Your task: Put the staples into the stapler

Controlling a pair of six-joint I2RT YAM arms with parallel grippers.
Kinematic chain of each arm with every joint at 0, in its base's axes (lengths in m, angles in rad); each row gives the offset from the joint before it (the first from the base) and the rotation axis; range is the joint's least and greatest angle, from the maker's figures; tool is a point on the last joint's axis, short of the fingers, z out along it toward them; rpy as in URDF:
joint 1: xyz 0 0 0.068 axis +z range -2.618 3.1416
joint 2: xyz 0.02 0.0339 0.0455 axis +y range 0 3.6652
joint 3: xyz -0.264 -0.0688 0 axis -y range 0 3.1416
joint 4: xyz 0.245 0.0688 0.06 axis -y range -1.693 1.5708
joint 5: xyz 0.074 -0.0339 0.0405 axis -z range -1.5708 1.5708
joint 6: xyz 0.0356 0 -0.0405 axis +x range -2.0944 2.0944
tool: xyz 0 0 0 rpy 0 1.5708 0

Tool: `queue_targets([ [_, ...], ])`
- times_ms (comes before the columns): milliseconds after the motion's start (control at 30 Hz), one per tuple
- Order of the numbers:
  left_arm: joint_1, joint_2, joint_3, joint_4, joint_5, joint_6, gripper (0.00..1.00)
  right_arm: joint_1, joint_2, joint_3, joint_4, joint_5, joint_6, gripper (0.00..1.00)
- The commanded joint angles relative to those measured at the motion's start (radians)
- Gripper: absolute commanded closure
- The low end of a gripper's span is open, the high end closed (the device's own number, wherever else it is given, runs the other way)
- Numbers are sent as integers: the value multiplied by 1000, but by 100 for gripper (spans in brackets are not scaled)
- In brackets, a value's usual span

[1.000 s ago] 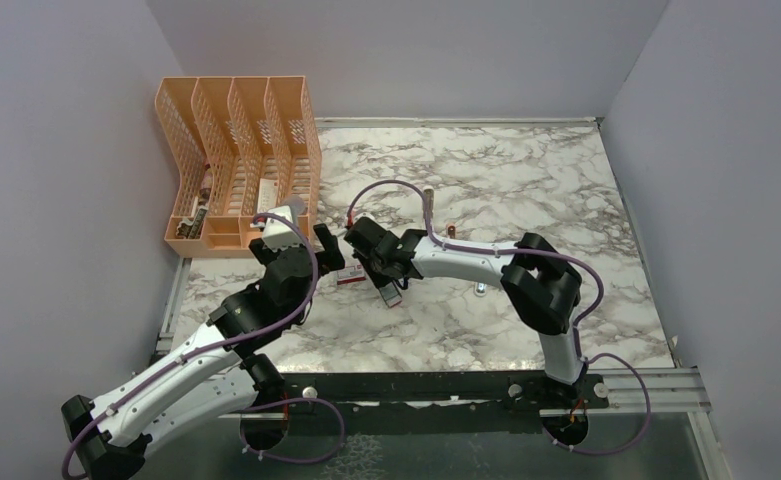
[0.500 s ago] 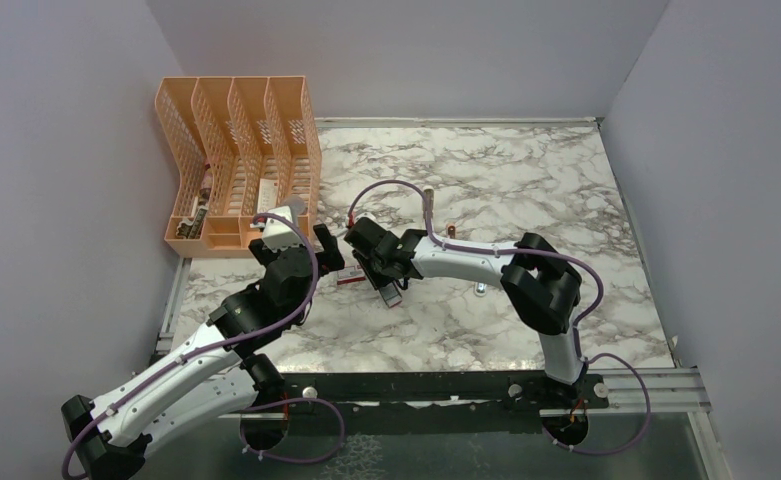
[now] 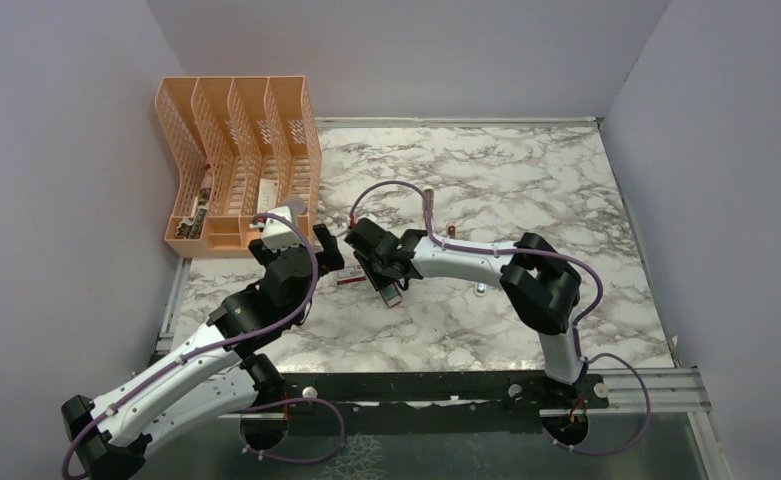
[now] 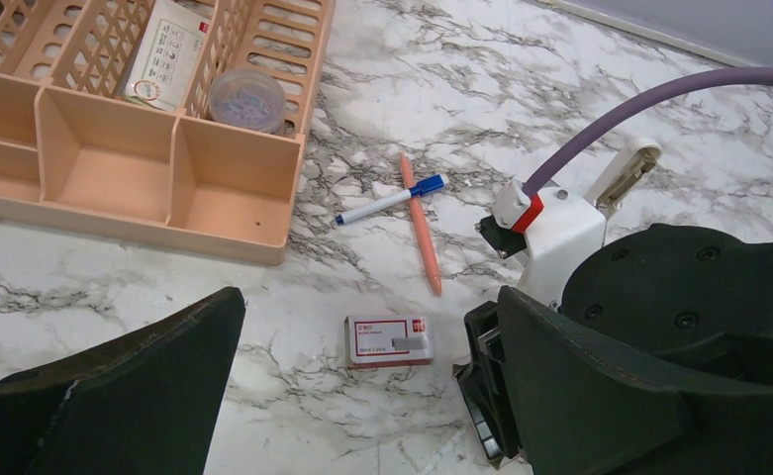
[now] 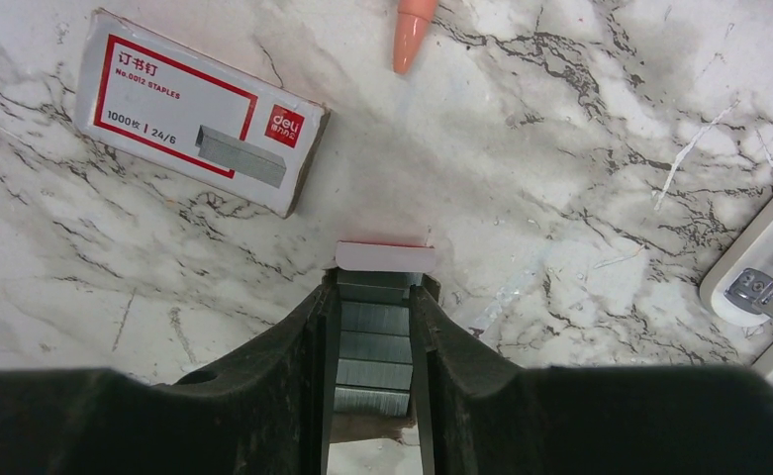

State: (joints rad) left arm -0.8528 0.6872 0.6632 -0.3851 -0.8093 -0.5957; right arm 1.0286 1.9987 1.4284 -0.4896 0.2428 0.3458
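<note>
Two matte black fingers of the right gripper fill the near edge of the right wrist view. The staples, grey metallic strips stacked in a narrow block, lie straight between them. Both fingers sit flush against the block's sides with no gap showing; whether they squeeze it or merely touch it cannot be told. At the fingertips a white card flap with a red edge caps the block. Just beyond, up and to the left, the flat red-and-white cardboard box lies apart from the fingers on the glossy, veined marble table. At the right edge the stapler shows only a rounded white corner and silver inner metal, apart from the staples.

The left wrist view gives the rest. The left gripper is spread wide and grasps nothing, with the box on the table ahead between its fingers. Farther off, an orange pen is crossed by a blue-capped marker, and beyond that stands the peach lattice organiser.
</note>
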Motion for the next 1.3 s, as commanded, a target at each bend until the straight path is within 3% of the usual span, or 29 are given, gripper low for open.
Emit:
queue_targets([
  [0, -2, -11, -1, 2, -27, -10, 1, 11, 19, 23, -37, 38, 21, 63],
  [467, -2, -14, -4, 2, -26, -11, 1, 11, 10, 14, -6, -7, 21, 57],
  [1267, -2, -21, -6, -3, -29, -14, 1, 11, 39, 28, 8, -30, 29, 61],
])
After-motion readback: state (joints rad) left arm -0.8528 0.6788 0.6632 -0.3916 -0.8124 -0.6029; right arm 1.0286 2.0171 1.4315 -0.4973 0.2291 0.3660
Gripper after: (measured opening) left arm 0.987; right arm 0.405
